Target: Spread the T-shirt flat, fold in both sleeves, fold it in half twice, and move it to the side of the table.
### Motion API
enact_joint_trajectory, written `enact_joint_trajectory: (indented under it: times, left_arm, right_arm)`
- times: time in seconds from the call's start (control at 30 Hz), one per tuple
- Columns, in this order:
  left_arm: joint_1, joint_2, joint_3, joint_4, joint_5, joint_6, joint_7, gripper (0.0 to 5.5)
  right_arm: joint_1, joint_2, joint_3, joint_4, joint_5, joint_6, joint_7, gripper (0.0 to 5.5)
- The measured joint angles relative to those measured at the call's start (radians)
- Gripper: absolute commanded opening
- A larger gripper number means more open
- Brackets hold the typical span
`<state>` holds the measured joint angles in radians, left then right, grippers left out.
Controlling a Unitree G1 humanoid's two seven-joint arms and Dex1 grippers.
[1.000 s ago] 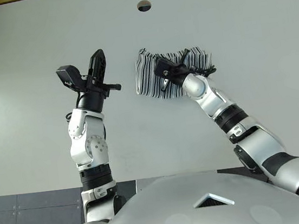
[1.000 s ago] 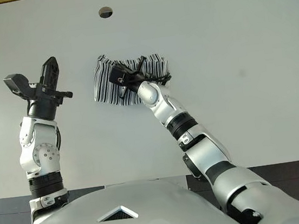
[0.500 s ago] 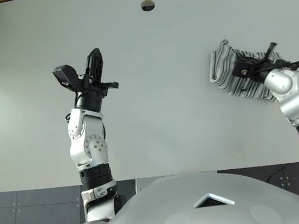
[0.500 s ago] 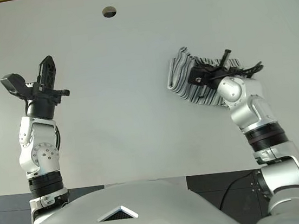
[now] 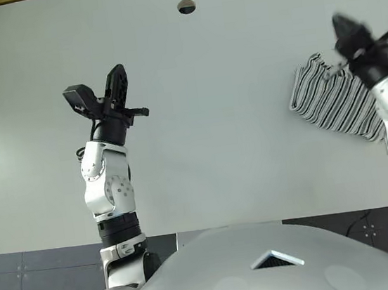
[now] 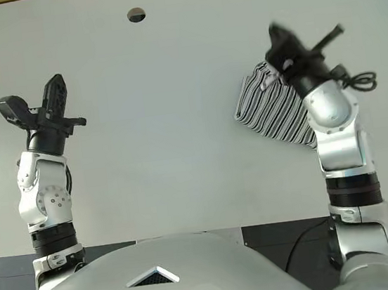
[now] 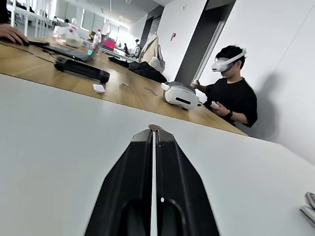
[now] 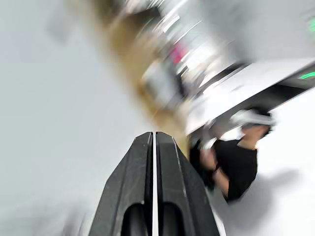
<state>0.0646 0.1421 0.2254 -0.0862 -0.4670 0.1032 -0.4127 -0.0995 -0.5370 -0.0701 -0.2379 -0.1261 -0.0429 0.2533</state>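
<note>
The folded striped T-shirt [image 6: 273, 112] lies flat on the white table [image 5: 216, 149], far to the right. My right gripper [image 6: 274, 34] hangs above the shirt's far edge, raised off it and shut, with nothing between its fingers [image 8: 162, 147]. My left gripper [image 5: 117, 71] is held up over the left part of the table, well apart from the shirt. It points away from me and is shut on nothing, its fingers [image 7: 165, 147] pressed together. A corner of the striped shirt [image 7: 309, 209] shows at the edge of the left wrist view.
A round cable hole [image 5: 186, 6] sits in the table near its far edge. The shirt lies near the table's right side. Behind the far edge stands a wooden desk [image 7: 74, 81] with loose items.
My right gripper slid the folded shirt from the middle of the table to the right side, then rose off it. The left arm barely moved.
</note>
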Motion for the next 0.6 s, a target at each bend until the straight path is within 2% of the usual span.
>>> enact_joint_trajectory:
  times: [0.1,0.23,0.4,0.6]
  left_arm:
    - [0.009,0.029,0.004,-0.005,0.060,-0.044,0.006,0.14]
    - [0.096,0.047,-0.016,-0.036,0.189,-0.161,0.028,0.14]
    - [0.250,0.061,0.031,-0.129,0.276,-0.335,0.065,0.14]
    - [0.327,0.059,0.007,-0.137,0.382,-0.611,0.070,0.14]
  right_arm:
    - [0.048,0.084,-0.075,-0.174,0.073,-0.069,-0.066,0.10]
    - [0.299,0.216,-0.074,-0.340,0.083,-0.199,-0.122,0.10]
    - [0.579,0.295,-0.137,-0.249,0.070,-0.351,-0.161,0.10]
    - [0.696,0.375,-0.155,-0.135,0.097,-0.477,-0.194,0.10]
